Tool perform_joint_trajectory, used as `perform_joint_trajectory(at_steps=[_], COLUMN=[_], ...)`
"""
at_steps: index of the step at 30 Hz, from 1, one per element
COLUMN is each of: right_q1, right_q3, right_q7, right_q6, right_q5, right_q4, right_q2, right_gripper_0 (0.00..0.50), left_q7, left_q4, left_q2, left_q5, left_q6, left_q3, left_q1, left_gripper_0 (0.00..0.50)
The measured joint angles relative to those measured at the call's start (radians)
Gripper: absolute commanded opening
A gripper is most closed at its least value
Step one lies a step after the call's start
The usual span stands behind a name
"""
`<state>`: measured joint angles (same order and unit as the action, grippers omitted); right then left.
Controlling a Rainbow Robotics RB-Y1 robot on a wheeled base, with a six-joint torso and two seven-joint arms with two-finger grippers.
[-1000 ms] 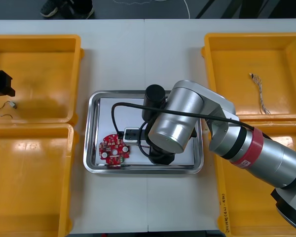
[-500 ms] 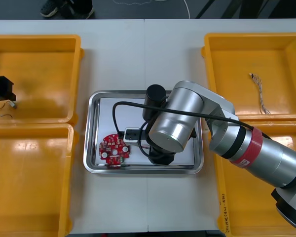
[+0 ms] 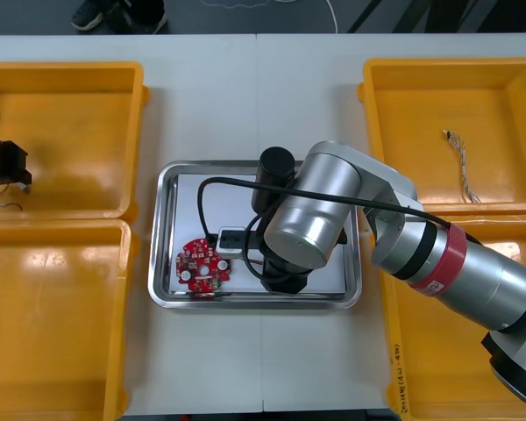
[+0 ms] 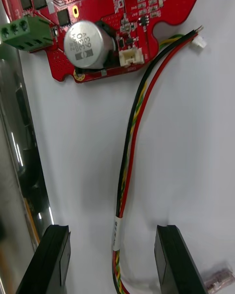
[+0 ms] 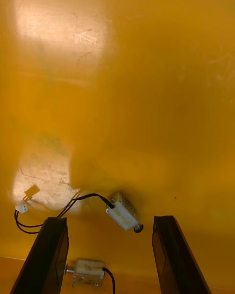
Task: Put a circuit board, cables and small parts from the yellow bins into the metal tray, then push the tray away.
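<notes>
My left gripper spread over small metal part on floor of far left yellow bin. Part likely light, hard, slippery; thin leads floppy, so pinch body. My right gripper spread over cable in tray.

The metal tray is sitting in the middle, holding a circuit board in its near-left corner, with a cable lying just beside it under the right gripper. Small metal parts are lying in the far left bin beneath the left gripper. A second cable is lying in the far right bin.
</notes>
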<state>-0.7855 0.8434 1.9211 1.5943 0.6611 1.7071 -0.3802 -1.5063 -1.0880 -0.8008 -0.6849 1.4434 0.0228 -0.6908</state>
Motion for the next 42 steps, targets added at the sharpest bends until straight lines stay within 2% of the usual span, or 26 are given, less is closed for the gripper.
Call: perform_joint_trajectory(at_steps=[8,25,27,28,30,31,32,33,36,42], right_q1=[-0.032,-0.097,-0.105,-0.108,-0.11,-0.11,-0.11,-0.11,-0.111,-0.111], right_q3=[-0.006,-0.274,-0.305,-0.323,-0.358,-0.377,-0.394,-0.409,-0.45,-0.532], right_q7=[0.0,-0.001,-0.001,-0.005,-0.025,-0.046,-0.075,-0.112,-0.2,-0.215], right_q6=[0.012,0.261,0.291,0.306,0.318,0.319,0.319,0.32,0.32,0.321], right_q5=[0.046,0.079,0.079,0.08,0.084,0.086,0.086,0.086,0.086,0.05], right_q4=[0.033,0.036,0.036,0.036,0.036,0.036,0.036,0.036,0.036,0.027], right_q2=[-0.022,-0.024,-0.024,-0.024,-0.024,-0.024,-0.024,-0.024,-0.024,-0.025], right_gripper_0=[0.5,0.5,0.5,0.5,0.5,0.5,0.5,0.5,0.5,0.5], left_q7=[0.0,0.0,0.0,0.0,0.0,0.0,0.0,0.0,0.0,0.0], left_q4=[0.025,0.076,0.083,0.084,0.087,0.088,0.088,0.088,0.088,0.088], left_q2=[0.023,0.041,0.041,0.041,0.041,0.041,0.041,0.041,0.042,0.043], left_q5=[0.009,0.019,0.02,0.021,0.023,0.024,0.024,0.024,0.025,0.027], left_q6=[-0.032,-0.074,-0.08,-0.081,-0.083,-0.083,-0.084,-0.085,-0.085,-0.085], left_q3=[0.0,0.0,0.0,0.0,0.0,0.0,0.0,0.0,0.0,0.0], left_q1=[0.0,-0.01,-0.015,-0.017,-0.019,-0.019,-0.019,-0.019,-0.019,-0.02], left_gripper_0=[0.498,0.491,0.424,0.335,0.122,0.062,0.029,0.002,0.0,0.0])
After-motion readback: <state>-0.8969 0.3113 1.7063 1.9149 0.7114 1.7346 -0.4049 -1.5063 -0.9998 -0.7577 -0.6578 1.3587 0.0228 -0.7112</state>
